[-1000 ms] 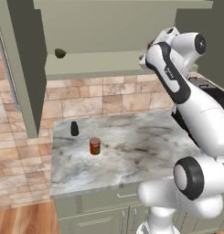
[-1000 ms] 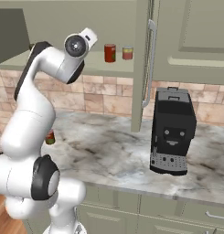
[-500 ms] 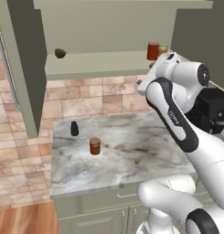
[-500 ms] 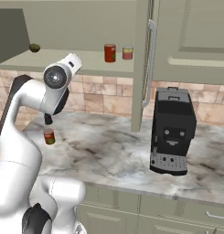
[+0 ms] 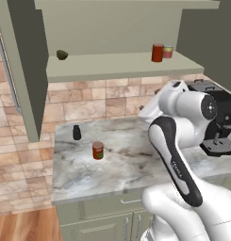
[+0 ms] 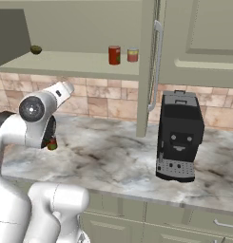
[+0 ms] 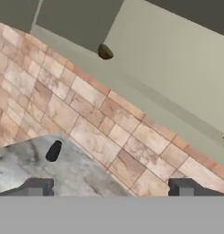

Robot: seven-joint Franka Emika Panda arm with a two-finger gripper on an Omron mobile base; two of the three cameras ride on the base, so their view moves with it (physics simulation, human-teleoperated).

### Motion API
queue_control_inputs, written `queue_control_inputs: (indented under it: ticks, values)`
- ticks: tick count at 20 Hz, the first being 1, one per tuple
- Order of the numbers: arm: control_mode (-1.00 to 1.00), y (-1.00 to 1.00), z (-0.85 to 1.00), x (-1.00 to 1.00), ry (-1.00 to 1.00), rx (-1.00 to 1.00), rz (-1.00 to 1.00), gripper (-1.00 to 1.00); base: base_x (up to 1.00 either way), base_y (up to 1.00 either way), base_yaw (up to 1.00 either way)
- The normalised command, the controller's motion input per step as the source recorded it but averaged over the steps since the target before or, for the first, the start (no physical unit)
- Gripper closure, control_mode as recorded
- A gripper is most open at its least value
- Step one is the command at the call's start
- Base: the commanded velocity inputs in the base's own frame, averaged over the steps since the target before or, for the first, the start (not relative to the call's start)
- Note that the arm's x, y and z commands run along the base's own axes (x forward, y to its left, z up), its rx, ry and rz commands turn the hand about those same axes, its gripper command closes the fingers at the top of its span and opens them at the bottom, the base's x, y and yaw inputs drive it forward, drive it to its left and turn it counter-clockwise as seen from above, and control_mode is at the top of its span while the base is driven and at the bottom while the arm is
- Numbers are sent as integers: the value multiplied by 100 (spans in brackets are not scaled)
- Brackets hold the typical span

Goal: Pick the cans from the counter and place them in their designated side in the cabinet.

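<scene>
Meanwhile, claw (image 7: 111, 187) spread empty, labelled can (image 5: 98, 150) seemingly mid-counter (image 5: 136, 164), plain can (image 5: 157, 52) near shelf edge

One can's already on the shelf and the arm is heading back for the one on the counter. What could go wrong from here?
1. The black bottle stands close behind the labelled can on the counter; a reach over it may tip it.
2. The open gripper points at the backsplash, not the can, so it needs a big reorientation first.
3. On the shelf, the plain red can and a shorter can crowd the right end; placing another may knock them.
</scene>
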Motion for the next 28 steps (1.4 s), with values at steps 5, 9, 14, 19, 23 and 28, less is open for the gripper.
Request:
queue_control_inputs:
  ticks: [5, 9, 14, 19, 23, 28]
  values:
    - [-100, 13, -19, -48, 41, -1, -14, -100, 0, 0, 0]
    - [-100, 2, -27, -32, 49, -2, -13, -100, 0, 0, 0]
    - [-100, 4, -33, -39, 20, 1, -9, -100, 0, 0, 0]
    - [-100, 17, -28, -14, 0, 6, -6, -100, 0, 0, 0]
    - [-100, 18, -17, -4, 0, 8, -5, -100, 0, 0, 0]
    - [-100, 18, -5, 0, 0, 8, -8, -100, 0, 0, 0]
